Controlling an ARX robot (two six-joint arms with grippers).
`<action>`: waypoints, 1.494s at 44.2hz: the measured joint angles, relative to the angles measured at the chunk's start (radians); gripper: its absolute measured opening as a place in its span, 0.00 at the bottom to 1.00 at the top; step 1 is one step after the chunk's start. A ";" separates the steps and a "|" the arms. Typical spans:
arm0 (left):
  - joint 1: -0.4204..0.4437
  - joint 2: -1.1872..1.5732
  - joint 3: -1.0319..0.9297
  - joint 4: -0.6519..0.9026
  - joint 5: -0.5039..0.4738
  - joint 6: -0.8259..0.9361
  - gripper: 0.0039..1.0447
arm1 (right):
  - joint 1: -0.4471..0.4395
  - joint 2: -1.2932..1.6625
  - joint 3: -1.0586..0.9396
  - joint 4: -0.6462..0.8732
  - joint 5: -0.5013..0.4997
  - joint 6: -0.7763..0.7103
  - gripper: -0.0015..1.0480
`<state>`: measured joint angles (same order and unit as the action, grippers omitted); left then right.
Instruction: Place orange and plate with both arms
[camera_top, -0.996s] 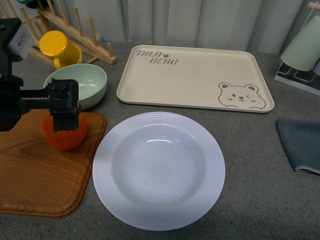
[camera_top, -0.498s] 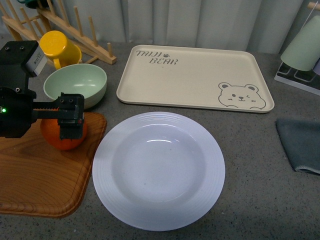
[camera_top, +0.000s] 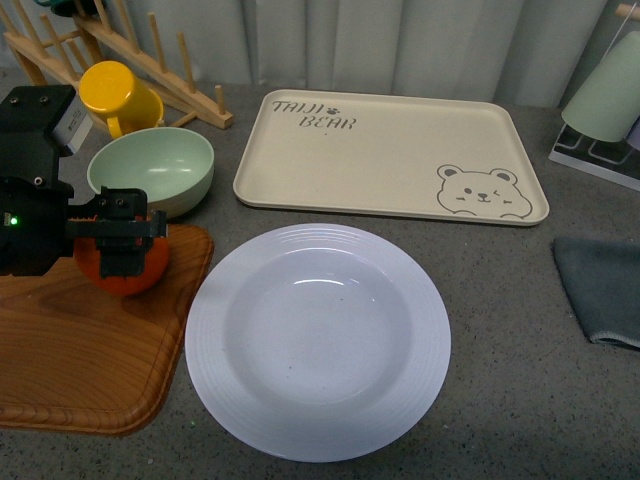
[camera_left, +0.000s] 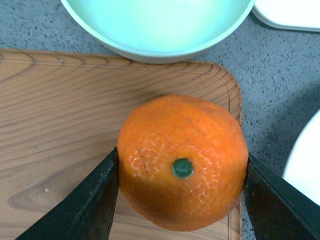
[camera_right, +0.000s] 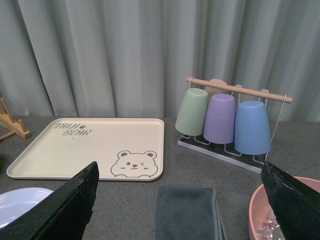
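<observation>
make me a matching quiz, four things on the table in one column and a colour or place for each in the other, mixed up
Things
1. orange
2. plate
3. bowl
4. mug

Descriptions
a. yellow, beside the wooden rack
b. white, in front of the bear tray
c. held between the fingers of the left gripper
d. pale green, behind the wooden board

Pairs: 1-c, 2-b, 3-d, 4-a

Grey speckled table (camera_top: 500, 330) carries wooden cutting board (camera_top: 80, 350) front-left, white plate (camera_top: 317, 340) centre, beige bear tray (camera_top: 390, 150) behind it, green bowl (camera_top: 160, 165) and wooden rack (camera_top: 190, 85) back-left, grey cloth (camera_top: 605, 285) right.
</observation>
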<state>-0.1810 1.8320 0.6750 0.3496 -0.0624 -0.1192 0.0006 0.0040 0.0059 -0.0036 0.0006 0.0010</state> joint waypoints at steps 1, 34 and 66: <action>-0.006 -0.011 0.000 -0.006 -0.006 -0.005 0.61 | 0.000 0.000 0.000 0.000 0.000 0.000 0.91; -0.386 0.051 0.038 -0.014 -0.038 -0.160 0.59 | 0.000 0.000 0.000 0.000 0.000 0.000 0.91; -0.347 -0.137 0.025 -0.040 -0.119 -0.185 0.94 | 0.000 0.000 0.000 0.000 0.000 0.000 0.91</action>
<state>-0.5278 1.6947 0.7002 0.3099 -0.1810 -0.3042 0.0006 0.0040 0.0063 -0.0036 0.0006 0.0006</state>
